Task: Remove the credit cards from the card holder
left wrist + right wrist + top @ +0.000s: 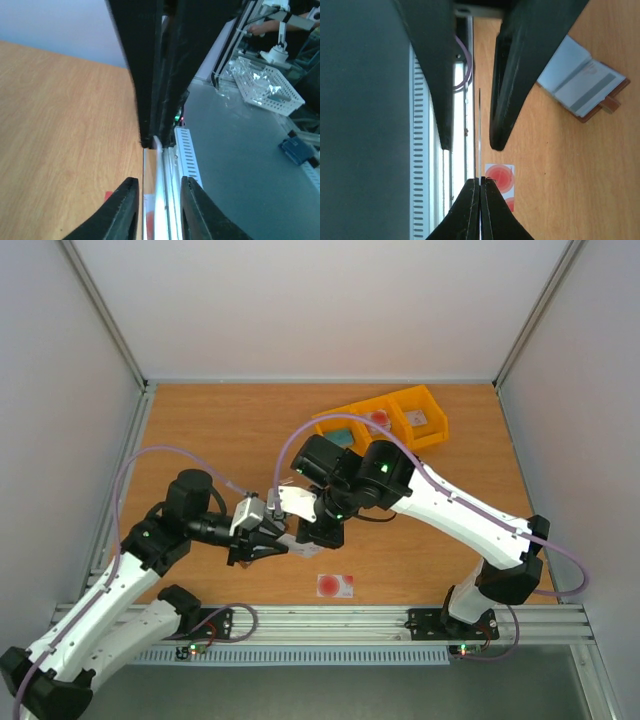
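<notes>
One card (479,135), edge-on at frame centre, sits clamped in right fingers (470,212); left fingers (122,215) straddle it, not yet closed.

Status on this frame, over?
Right end effector shut on one credit card, edge-on. Left end effector open, straddling that card. Another card flat on table; card holder lies open. No obstruction seen.

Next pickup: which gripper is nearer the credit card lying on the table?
Right. The right gripper hovers close by that credit card; the left gripper is farther off, leftward.
</notes>
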Tool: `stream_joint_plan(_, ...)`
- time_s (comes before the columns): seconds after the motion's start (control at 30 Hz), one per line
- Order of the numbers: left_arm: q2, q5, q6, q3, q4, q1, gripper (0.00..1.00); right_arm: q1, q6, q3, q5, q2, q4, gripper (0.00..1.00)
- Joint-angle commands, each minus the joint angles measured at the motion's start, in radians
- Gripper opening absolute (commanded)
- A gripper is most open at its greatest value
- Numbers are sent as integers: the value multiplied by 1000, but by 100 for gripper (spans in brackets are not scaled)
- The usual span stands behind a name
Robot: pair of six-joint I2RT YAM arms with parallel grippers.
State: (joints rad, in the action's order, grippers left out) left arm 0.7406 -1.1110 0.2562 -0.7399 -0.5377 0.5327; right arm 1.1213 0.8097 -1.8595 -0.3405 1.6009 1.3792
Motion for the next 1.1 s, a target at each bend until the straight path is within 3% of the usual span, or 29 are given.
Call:
stream_joint_plan(0.0, 12, 13, -121, 38, 195, 13, 13, 9, 44, -60, 9, 5, 26, 1)
stream_joint_plan(0.07, 9, 17, -118, 35, 184, 13, 1, 9, 48, -58, 15, -3, 27, 1)
stream_joint_plan(0.2, 5, 87, -182, 41, 264, 13, 0, 9, 46, -35, 101, -41, 3, 2)
stream_joint_plan(0.3, -5, 248, -501, 74, 447, -24, 0, 8, 51, 121, 417, -178, -191, 38)
stream_joint_plan(0.37, -6, 364, -780, 108, 563, -82, 0, 8, 178, 257, 625, -301, -403, 43)
stream_joint_plan(0.47, -9, 525, -1248, 159, 683, -191, 0, 9, 426, 468, 795, -435, -818, 43)
stream_joint_plan(0.6, -49, 660, -1507, 138, 607, -265, 0, 12, 802, 681, 791, -463, -1265, 42)
stream_joint_plan(0.7, -58, 686, -1657, 100, 484, -298, 0, 11, 1117, 813, 698, -393, -1701, 54)
stream_joint_plan(0.77, -54, 674, -1732, 72, 419, -315, 0, 11, 1274, 822, 670, -288, -1877, 57)
stream_joint_plan(0.93, -66, 666, -1829, 46, 434, -318, 0, 9, 1374, 772, 606, -176, -1981, 56)
stream_joint_plan(1.07, -73, 669, -1869, 54, 480, -318, 0, 9, 1405, 780, 570, -138, -1966, 67)
